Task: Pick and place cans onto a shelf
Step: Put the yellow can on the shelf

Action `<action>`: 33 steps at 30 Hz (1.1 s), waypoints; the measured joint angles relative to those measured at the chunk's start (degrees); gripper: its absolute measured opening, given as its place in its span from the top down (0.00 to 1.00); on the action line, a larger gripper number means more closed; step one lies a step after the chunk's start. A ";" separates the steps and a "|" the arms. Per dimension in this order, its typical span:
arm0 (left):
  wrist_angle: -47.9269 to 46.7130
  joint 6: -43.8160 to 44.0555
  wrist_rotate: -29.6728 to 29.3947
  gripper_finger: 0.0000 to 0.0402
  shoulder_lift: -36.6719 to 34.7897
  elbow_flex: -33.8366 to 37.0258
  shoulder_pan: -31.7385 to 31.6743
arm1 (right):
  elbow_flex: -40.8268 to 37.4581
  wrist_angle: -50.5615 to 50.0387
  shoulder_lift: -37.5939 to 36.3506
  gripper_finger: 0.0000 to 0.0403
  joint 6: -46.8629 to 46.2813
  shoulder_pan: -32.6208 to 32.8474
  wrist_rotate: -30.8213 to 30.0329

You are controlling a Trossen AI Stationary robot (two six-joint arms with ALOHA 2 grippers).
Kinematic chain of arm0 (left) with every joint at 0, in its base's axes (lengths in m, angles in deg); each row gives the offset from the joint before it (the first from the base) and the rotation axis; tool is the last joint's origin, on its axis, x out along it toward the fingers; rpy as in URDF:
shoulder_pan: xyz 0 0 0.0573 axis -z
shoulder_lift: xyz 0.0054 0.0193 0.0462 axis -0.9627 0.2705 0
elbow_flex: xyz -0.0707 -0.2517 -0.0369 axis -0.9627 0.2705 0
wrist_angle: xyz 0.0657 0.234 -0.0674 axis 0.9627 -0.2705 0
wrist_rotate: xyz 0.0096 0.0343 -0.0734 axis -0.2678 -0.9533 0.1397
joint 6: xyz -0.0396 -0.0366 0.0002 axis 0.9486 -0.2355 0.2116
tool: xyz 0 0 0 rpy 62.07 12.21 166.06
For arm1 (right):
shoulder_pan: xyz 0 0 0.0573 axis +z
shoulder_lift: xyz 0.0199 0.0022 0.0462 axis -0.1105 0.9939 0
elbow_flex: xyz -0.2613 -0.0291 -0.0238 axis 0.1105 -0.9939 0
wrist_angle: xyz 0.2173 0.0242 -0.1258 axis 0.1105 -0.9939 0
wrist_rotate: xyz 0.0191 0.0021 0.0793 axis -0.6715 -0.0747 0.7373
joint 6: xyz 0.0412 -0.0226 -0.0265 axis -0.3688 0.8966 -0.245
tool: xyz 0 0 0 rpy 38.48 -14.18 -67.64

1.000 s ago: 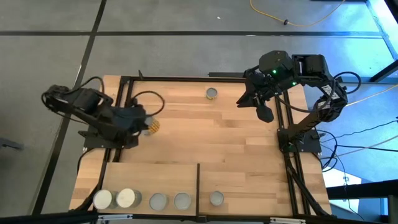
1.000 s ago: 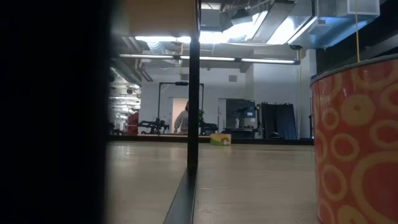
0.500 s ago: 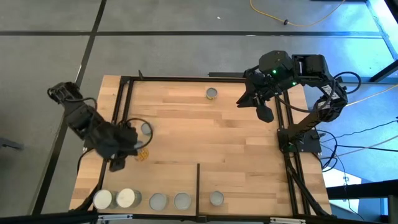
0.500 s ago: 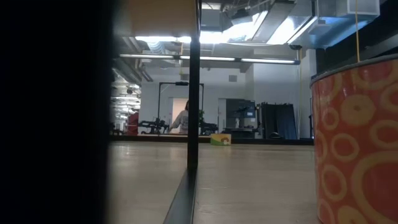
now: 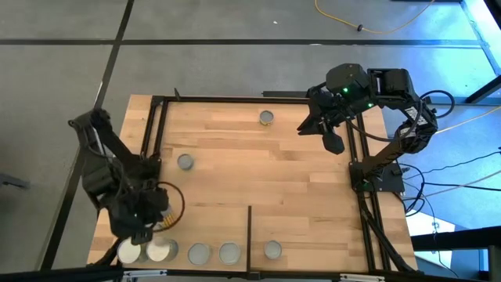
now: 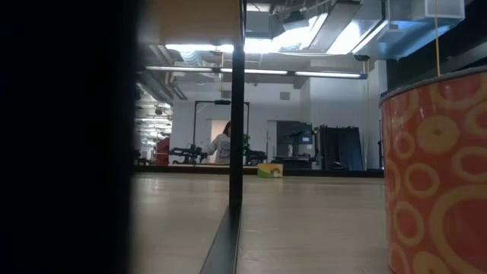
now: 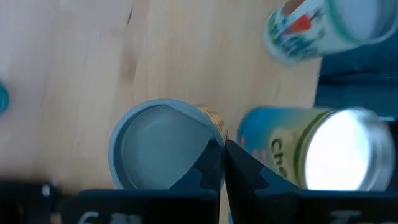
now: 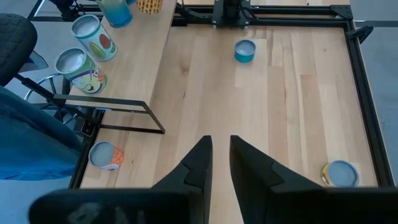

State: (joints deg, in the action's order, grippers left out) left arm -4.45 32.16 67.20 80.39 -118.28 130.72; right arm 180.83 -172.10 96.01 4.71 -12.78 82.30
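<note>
My left gripper (image 5: 154, 222) is over the left part of the shelf (image 5: 205, 221), shut on a can with a grey top and yellow side (image 7: 160, 149), just behind two wider whitish-topped cans (image 5: 127, 251) (image 5: 159, 251). One of these, with a teal side (image 7: 314, 155), is close beside the held can. Two grey-topped cans (image 5: 229, 252) stand on the shelf's near edge. Three more cans (image 5: 185, 161) (image 5: 267, 117) stand on the tabletop. My right gripper (image 5: 333, 142) waits above the table's far right, empty, with a narrow gap between its fingers (image 8: 219, 152). My left gripper pinches the can's top rim (image 7: 210, 132) between its two fingers, on the side toward the teal can. The fingers come from above, pointing down. The can's yellow side (image 5: 166, 224) shows, so it sits tilted. Whether its bottom touches the shelf I cannot tell.
A thin black upright (image 5: 249, 227) stands at the shelf's right end; it also shows in the low view (image 6: 236, 114). An orange ring-patterned can (image 6: 437, 175) stands close to the low camera. A black frame (image 5: 156, 141) runs along the table's edges. Bare planks lie in the table's middle.
My left gripper has carried the yellow-sided can from the table's left middle toward the near edge, over the shelf's left part, turning as it went. The grey-topped can on the tabletop that it stood next to has stayed in place.
</note>
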 joint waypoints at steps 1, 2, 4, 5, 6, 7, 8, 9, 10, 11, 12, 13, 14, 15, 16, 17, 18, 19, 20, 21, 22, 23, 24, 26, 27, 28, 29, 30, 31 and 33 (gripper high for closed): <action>-0.69 2.02 -0.17 1.00 0.34 0.00 0.89 | 0.00 0.00 0.00 0.86 0.00 0.00 0.00; -1.31 3.80 -0.61 1.00 0.50 0.00 1.81 | 0.00 0.00 0.01 0.86 0.00 0.00 0.01; -2.52 7.24 -2.55 1.00 0.54 0.00 3.66 | 0.00 -0.01 0.01 0.86 0.01 0.00 0.01; -3.19 9.14 -3.65 1.00 0.54 0.00 4.49 | 0.00 -0.01 0.02 0.86 0.00 0.00 0.00; -3.88 11.05 -4.66 1.00 0.57 0.00 5.22 | 0.00 -0.01 0.02 0.86 0.02 0.00 0.02; -4.65 13.03 -5.45 1.00 0.57 0.00 5.90 | 0.00 0.00 0.00 0.86 0.02 0.00 0.02; -5.52 15.11 -5.79 1.00 0.57 0.00 6.55 | 0.00 -0.02 0.00 0.86 0.00 0.00 0.02; -6.35 17.32 -5.88 1.00 0.57 0.00 7.29 | 0.00 -0.02 0.02 0.86 0.02 0.00 0.02; -6.81 19.27 -5.56 1.00 0.57 0.00 7.97 | 0.00 -0.02 0.02 0.86 0.02 0.00 0.01; -6.92 21.12 -4.99 1.00 0.57 0.00 8.60 | 0.00 -0.02 0.02 0.86 0.02 0.00 0.00; -6.98 22.66 -4.49 1.00 0.57 0.00 9.19 | 0.00 -0.02 0.00 0.86 0.02 -0.01 0.01; -6.97 24.05 -4.35 1.00 0.57 0.00 9.73 | 0.00 -0.02 0.00 0.86 0.02 0.00 0.01; -6.99 25.50 -4.35 1.00 0.57 0.00 10.26 | 0.00 -0.02 0.00 0.86 0.00 0.00 0.00; -7.22 27.01 -4.35 1.00 0.57 0.00 10.79 | 0.00 -0.02 0.01 0.86 0.02 0.00 0.01; -7.63 28.29 -4.37 1.00 0.57 0.00 11.26 | 0.00 -0.02 0.01 0.86 0.02 0.00 0.00; -8.17 29.60 -4.45 1.00 0.57 0.00 11.79 | 0.00 -0.02 0.00 0.86 0.02 0.00 0.00; -8.90 30.70 -4.63 1.00 0.57 0.00 12.36 | 0.00 -0.02 0.02 0.86 0.02 -0.02 0.02; -9.61 31.70 -4.70 1.00 0.58 0.00 12.86 | 0.00 -0.02 0.01 0.86 0.02 -0.02 0.00; -10.14 32.50 -4.77 1.00 0.59 0.00 13.31 | 0.00 -0.04 0.00 0.86 0.02 0.00 0.02; -10.49 33.37 -4.79 1.00 0.61 0.00 13.64 | 0.00 -0.04 0.01 0.86 0.02 -0.01 0.01; -10.57 34.04 -4.84 1.00 0.61 0.00 13.94 | 0.00 -0.04 0.01 0.86 0.02 -0.02 0.01; -10.52 34.82 -5.01 1.00 0.61 0.00 14.18 | 0.00 -0.04 0.00 0.86 0.02 0.00 0.01; -10.49 35.18 -5.15 1.00 0.61 0.00 14.39 | 0.00 -0.04 0.02 0.86 0.02 -0.01 0.01; -10.51 36.09 -5.37 1.00 0.66 0.00 14.75 | 0.00 -0.04 0.00 0.86 0.02 -0.02 0.02; -10.57 36.26 -5.37 1.00 0.87 0.00 14.92 | 0.00 -0.04 0.00 0.86 0.02 -0.01 0.01; -10.59 36.27 -5.36 1.00 1.21 0.00 14.95 | 0.00 -0.04 0.00 0.86 0.02 -0.02 0.00; -10.58 36.29 -5.30 1.00 1.71 0.00 14.94 | 0.00 -0.04 0.02 0.86 0.02 0.00 0.00; -10.54 36.35 -4.99 1.00 2.22 0.00 14.96 | 0.00 -0.04 0.01 0.86 0.02 -0.02 0.01; -10.54 36.49 -4.35 1.00 2.76 0.00 14.95 | 0.00 -0.04 0.01 0.86 0.02 -0.01 0.00; -10.54 36.62 -3.27 1.00 3.54 0.00 14.96 | 0.00 -0.04 0.00 0.86 0.02 -0.02 0.00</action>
State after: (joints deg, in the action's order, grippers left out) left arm -14.99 68.78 63.93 83.94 -118.28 145.68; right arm 180.83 -172.14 96.01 4.73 -12.80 82.30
